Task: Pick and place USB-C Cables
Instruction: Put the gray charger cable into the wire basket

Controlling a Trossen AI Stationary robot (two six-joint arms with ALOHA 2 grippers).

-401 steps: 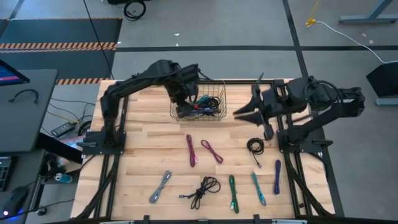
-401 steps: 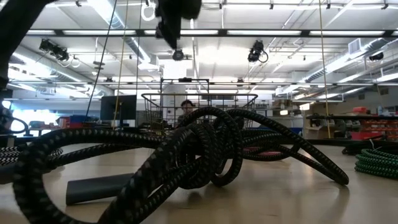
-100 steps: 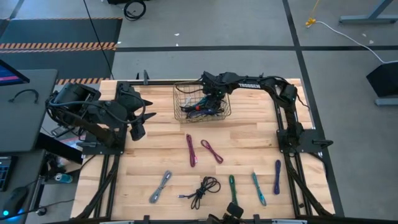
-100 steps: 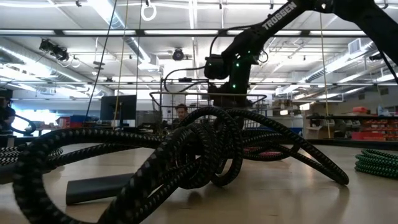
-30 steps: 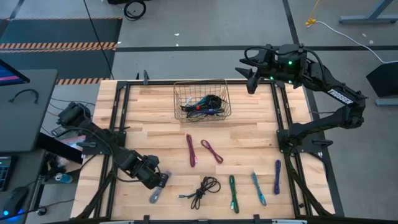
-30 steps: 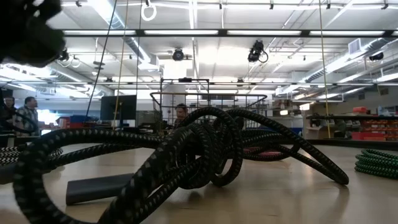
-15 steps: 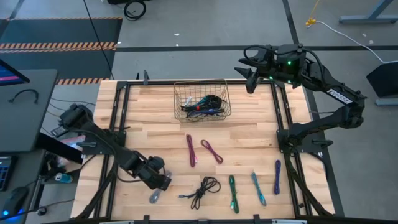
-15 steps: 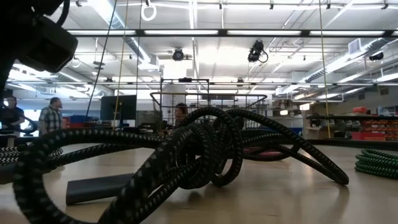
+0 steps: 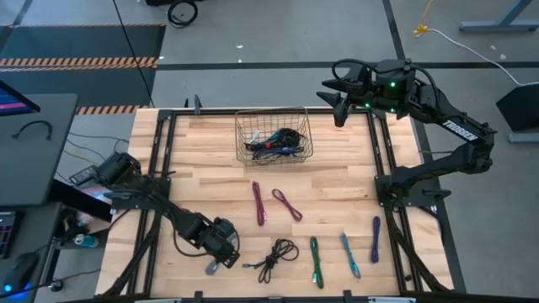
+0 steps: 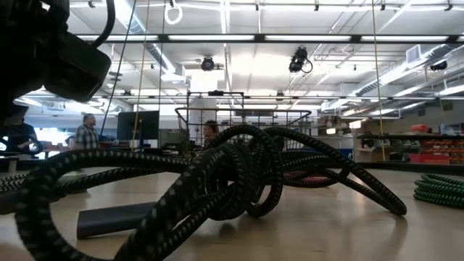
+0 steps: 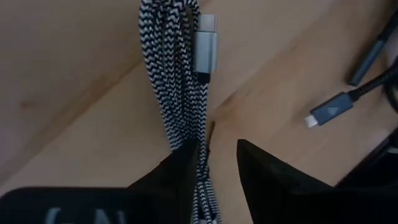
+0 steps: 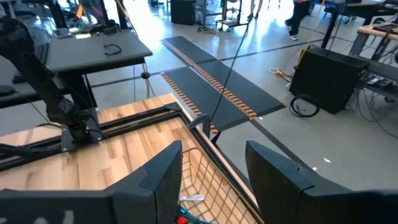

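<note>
The grey braided cable [image 11: 180, 81] lies flat on the wood near the table's near left; in the high view only its end [image 9: 210, 268] shows past my left gripper [image 9: 221, 251]. My left gripper [image 11: 219, 149] is low over it, open by a narrow gap, with a finger on each side of the bundle. Magenta [image 9: 258, 204], pink-purple [image 9: 287, 204], black [image 9: 278, 255], green [image 9: 315, 259], teal [image 9: 349, 254] and purple [image 9: 375, 239] cables lie on the table. My right gripper [image 9: 337, 94] hangs open above the far right corner [image 12: 214, 168]. My left gripper comes at the grey cable bundle from above, slanting, with the fingers standing across it. The strands [image 11: 198, 165] run along the inner edge of one finger [image 11: 180, 171]. I cannot tell whether that finger touches them. The cable lies flat on the table.
A wire basket [image 9: 271, 136] holding several cables stands at the far middle of the table. The black cable's plug [image 11: 326, 112] lies close beside my left gripper. In the low view the black cable [image 10: 232, 181] fills the foreground. People stand in the room beyond.
My left gripper has moved a little toward the table's right and near edge, coming down over the grey cable. The arm's elbow has swung toward the near side. The cables have stayed where they were.
</note>
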